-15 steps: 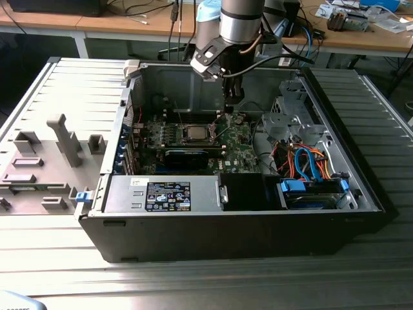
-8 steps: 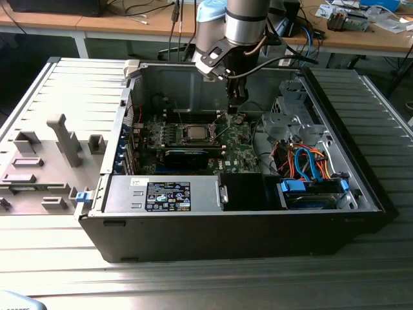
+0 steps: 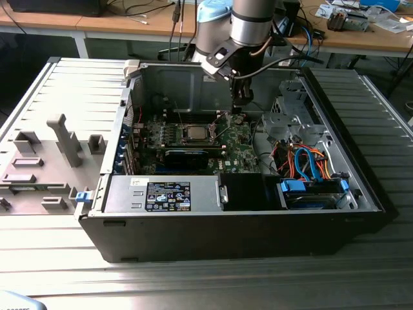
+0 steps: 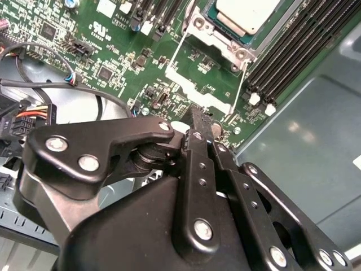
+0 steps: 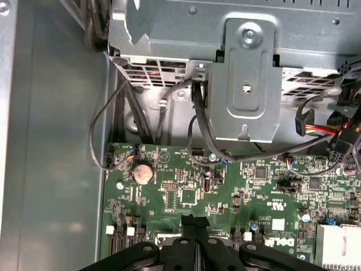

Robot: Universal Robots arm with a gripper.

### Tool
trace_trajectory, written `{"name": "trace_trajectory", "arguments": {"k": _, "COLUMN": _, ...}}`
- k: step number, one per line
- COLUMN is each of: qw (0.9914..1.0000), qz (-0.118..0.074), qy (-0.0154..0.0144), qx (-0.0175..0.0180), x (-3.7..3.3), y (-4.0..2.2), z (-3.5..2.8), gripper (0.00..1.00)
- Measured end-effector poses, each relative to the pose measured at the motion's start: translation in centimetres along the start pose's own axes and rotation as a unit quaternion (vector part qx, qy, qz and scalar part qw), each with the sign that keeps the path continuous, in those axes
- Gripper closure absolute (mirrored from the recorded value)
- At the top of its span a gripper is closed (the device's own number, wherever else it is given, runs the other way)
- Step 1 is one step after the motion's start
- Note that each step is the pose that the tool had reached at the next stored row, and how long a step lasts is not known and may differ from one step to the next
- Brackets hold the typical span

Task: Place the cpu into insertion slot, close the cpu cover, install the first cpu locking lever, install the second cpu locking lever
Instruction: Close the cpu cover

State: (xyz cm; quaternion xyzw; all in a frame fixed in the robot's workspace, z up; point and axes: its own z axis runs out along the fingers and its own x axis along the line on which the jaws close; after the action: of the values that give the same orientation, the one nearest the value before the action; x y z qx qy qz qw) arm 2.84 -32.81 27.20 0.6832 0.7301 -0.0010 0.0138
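Note:
The cpu lies flat in its socket on the green motherboard, its silver-grey top facing up. The cpu cover, a silvery frame, lies around that top. From the socket two thin metal lever rods run out toward the gripper. My gripper hangs over the board to the exterior view's right of the socket, apart from it. Its black fingers are pressed together with nothing between them, tips just above the board. The shut gripper also appears in the first wrist view.
The open computer case walls in the board on all sides. A metal drive cage with cable bundles stands beyond the gripper. A coin battery sits on the board. Coloured cables and a power supply lie at the case front.

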Motion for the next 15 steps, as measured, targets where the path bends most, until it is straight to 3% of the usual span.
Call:
{"name": "trace_trajectory", "arguments": {"k": 10, "qw": 1.00000, "qz": 0.000, "qy": 0.0001, "qx": 0.0015, "x": -0.03, "y": 0.94, "z": 0.32, "gripper": 0.89}}
{"name": "trace_trajectory", "arguments": {"k": 15, "qw": 1.00000, "qz": 0.000, "qy": 0.0002, "qx": 0.0021, "x": -0.01, "y": 0.97, "z": 1.05, "gripper": 0.89}}
